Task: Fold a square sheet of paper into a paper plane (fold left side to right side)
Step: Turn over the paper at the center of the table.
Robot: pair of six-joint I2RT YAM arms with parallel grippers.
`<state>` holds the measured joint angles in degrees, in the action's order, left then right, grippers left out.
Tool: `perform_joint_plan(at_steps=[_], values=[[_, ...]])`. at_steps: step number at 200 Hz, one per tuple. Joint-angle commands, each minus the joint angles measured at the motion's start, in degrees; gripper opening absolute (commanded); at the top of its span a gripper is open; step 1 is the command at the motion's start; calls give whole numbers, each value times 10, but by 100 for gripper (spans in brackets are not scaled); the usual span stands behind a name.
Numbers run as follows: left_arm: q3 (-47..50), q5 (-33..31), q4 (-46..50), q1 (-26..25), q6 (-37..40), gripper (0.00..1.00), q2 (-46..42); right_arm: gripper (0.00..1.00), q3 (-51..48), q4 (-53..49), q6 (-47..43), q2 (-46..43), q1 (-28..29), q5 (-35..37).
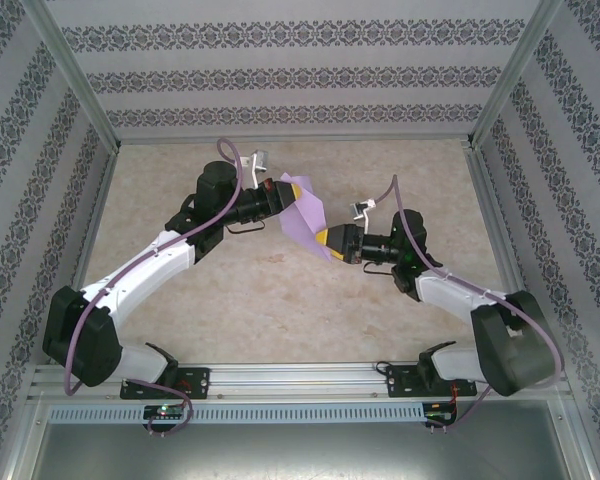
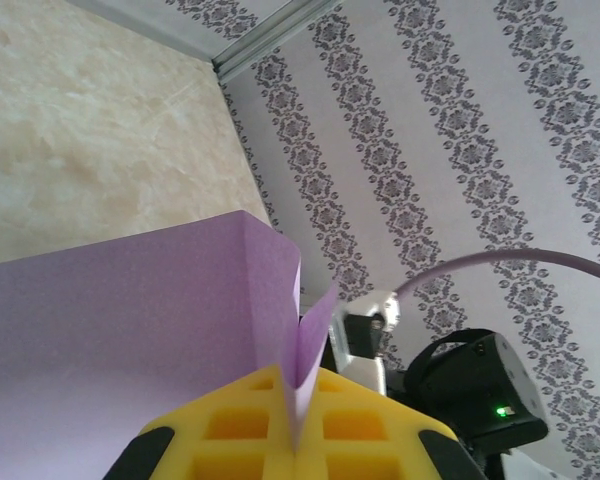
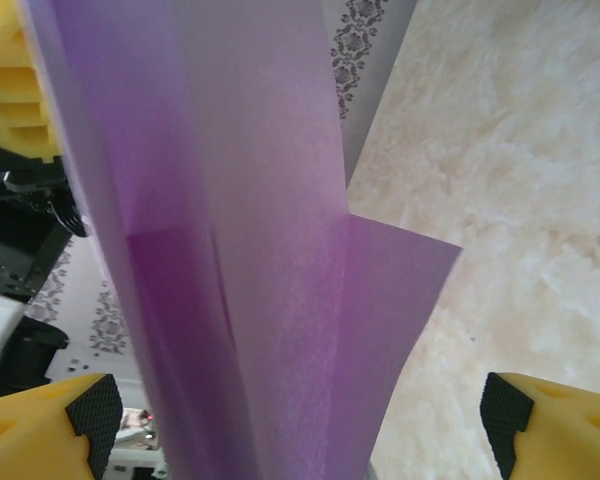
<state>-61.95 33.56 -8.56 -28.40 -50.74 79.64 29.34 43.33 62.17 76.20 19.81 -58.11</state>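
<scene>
At the left of the overhead view, the left arm (image 1: 130, 275) rises from its base and reaches toward the middle of the marbled table (image 1: 230, 310). Its left gripper (image 1: 280, 197) is held above the tabletop and is clamped on the upper end of the lilac paper (image 1: 306, 210). From the left wrist, the 2 yellow pads (image 2: 230, 425) are pressed together on a thin edge of the lilac paper (image 2: 130, 330), which spreads out to the left with a sharp crease running up it; a small flap stands just above the pads. The paper hangs slanted in the air, down and to the right, between the 2 grippers. Its lower end meets the right gripper (image 1: 327, 243), whose jaws stand wide apart. From the right wrist, the folded paper (image 3: 260, 250) runs lengthwise through the gap between the spread fingertips (image 3: 555, 425), with a triangular flap jutting right. Whether either pad touches the paper I cannot tell. Patterned wallpaper (image 1: 280, 80) encloses the table.
</scene>
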Motion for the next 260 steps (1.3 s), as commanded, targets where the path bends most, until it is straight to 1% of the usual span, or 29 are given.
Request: perform_joint_plan(at_steps=[1,47,73,128,158,171,177,184,189,209,225,240,251,260], values=[[-3,18,-38,0,-17,0,-11,88,29,81,44,17,13,-25],[16,12,-36,0,-18,0,-9,73,51,38,18,4,17,-25],[20,10,-33,0,-16,0,-9,63,57,-4,-12,-12,16,-25],[18,5,-14,0,-6,0,-6,47,63,-103,-68,-52,2,-16],[22,9,-18,0,-10,0,-1,32,64,-117,-76,-60,1,-14],[21,9,-18,0,-10,0,0,27,65,-123,-78,-62,1,-12],[21,9,-17,0,-10,4,0,25,66,-129,-83,-64,0,-11],[19,7,-12,0,-6,11,0,23,68,-146,-93,-66,0,-9],[18,4,-5,0,-1,18,0,21,71,-162,-103,-67,0,-7],[6,-19,50,0,35,42,-11,16,86,-240,-153,-78,-1,7],[-2,-55,111,0,75,50,-29,11,99,-315,-203,-89,-1,27],[-10,-110,180,0,113,58,-56,8,120,-412,-267,-98,2,62],[-12,-152,225,1,137,62,-81,8,143,-497,-327,-103,7,97],[-11,-185,257,1,153,67,-101,7,165,-565,-373,-105,16,141]])
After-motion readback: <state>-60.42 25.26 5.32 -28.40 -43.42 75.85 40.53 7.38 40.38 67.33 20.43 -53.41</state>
